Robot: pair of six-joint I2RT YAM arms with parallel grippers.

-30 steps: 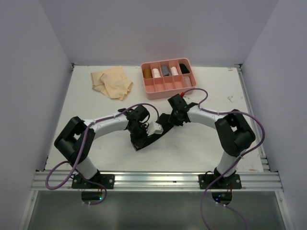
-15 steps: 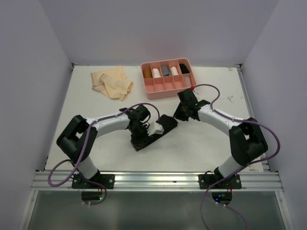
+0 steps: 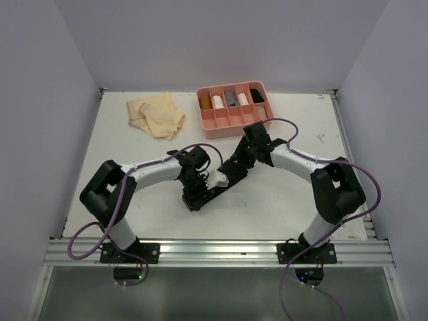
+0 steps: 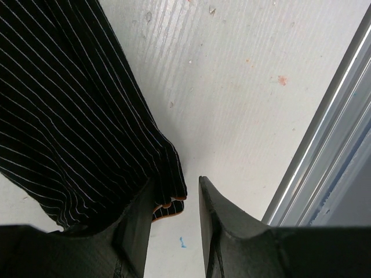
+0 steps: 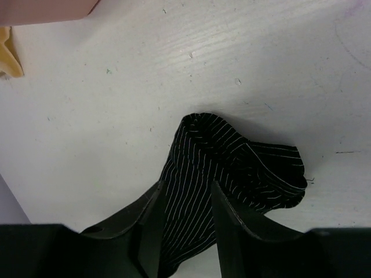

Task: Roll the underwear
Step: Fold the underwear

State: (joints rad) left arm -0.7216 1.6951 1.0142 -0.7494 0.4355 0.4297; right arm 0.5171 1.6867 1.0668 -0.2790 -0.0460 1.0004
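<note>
Far left, back of the counter (image 3: 287, 200): pale tan underwear (image 3: 157, 115), crumpled and layered, untouched and well apart from both arms.

Left of centre: left tool (image 4: 174, 188) low over the counter at the near end of the black pinstriped underwear (image 3: 227, 175). Its jaws stand partly apart with bare counter showing between them. A corner of the black cloth sits against the inner face of one finger. Nothing is pinched.

Centre: the black garment lies as a long diagonal band, near end by the left tool and far end towards the tray. It is rippled and creased under the left wrist camera. The far end is bunched into soft folds with a rounded hump.

Right of centre: right tool (image 5: 186, 188) over that far end, jaws partly apart. The striped cloth runs through the gap below them. No clamp is visible, and I cannot tell whether it touches the cloth.

Back right: pink divided tray (image 3: 215, 124), with small rolls in its rear compartments.

Handling, as judged:
- The cloth looks thin, light and limp, with no stiffness to hold a shape.
- It should sag from any single pinch, and a loose roll would likely spring open.
- The knit probably drags on the counter rather than slides.
- The best hold looks to be the hem at one end, a tool on each corner, fingers right down to the surface to catch all layers.
- The bunched far end would likely need flattening first.
</note>
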